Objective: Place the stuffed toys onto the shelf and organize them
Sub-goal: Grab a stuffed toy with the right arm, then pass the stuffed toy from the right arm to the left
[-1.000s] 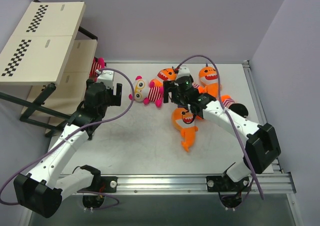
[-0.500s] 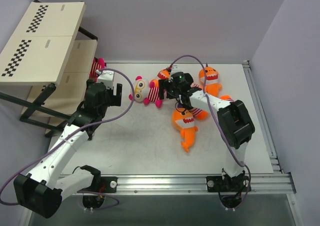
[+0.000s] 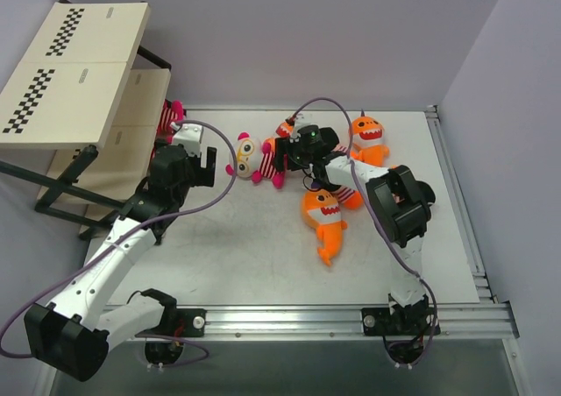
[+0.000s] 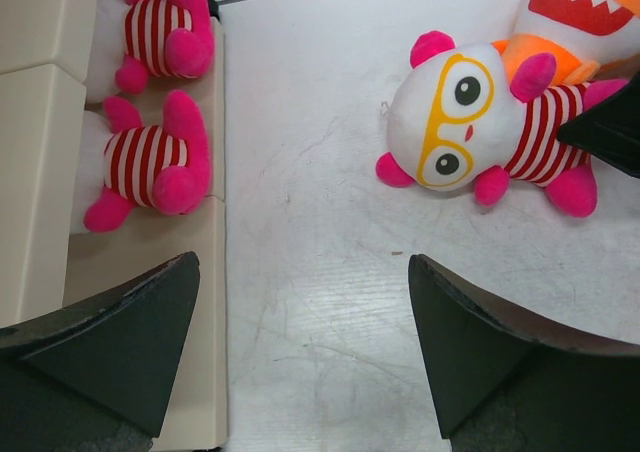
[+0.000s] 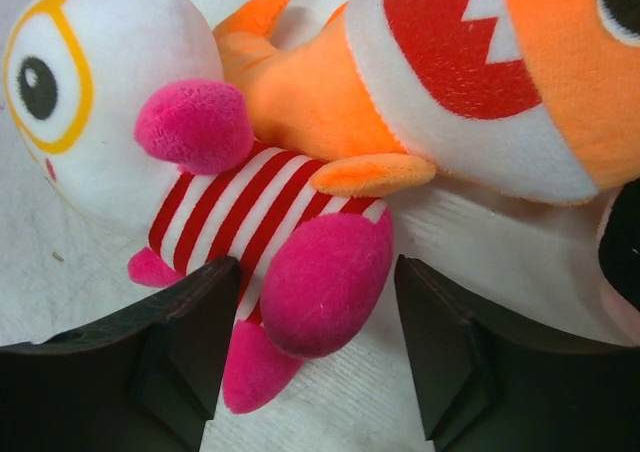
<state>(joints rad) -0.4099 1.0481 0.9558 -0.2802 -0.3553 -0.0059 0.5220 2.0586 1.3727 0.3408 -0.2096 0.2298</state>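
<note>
A pink-and-white striped goggle-eyed doll (image 3: 254, 159) (image 5: 120, 112) lies on the table, touching an orange shark (image 3: 288, 130) (image 5: 480, 82). My right gripper (image 3: 282, 155) (image 5: 315, 267) is open, its jaws astride the doll's pink leg. One jaw touches the striped body and the other stands just off the leg. My left gripper (image 3: 209, 166) (image 4: 303, 262) hangs wide open over bare table beside the shelf (image 3: 79, 72), holding nothing. Two striped dolls (image 4: 160, 37) (image 4: 150, 162) lie on the shelf's low board (image 4: 140, 242). Two more sharks (image 3: 368, 134) (image 3: 323, 218) lie on the table.
The shelf's black frame (image 3: 61, 190) stands left of my left arm. Purple cables loop over both arms. A metal rail (image 3: 456, 186) runs along the table's right edge. More plush toys lie partly hidden under my right arm.
My right arm has reached further left, bringing its gripper from above the sharks down onto the striped doll's leg, and its jaws have narrowed. The left arm has not moved.
</note>
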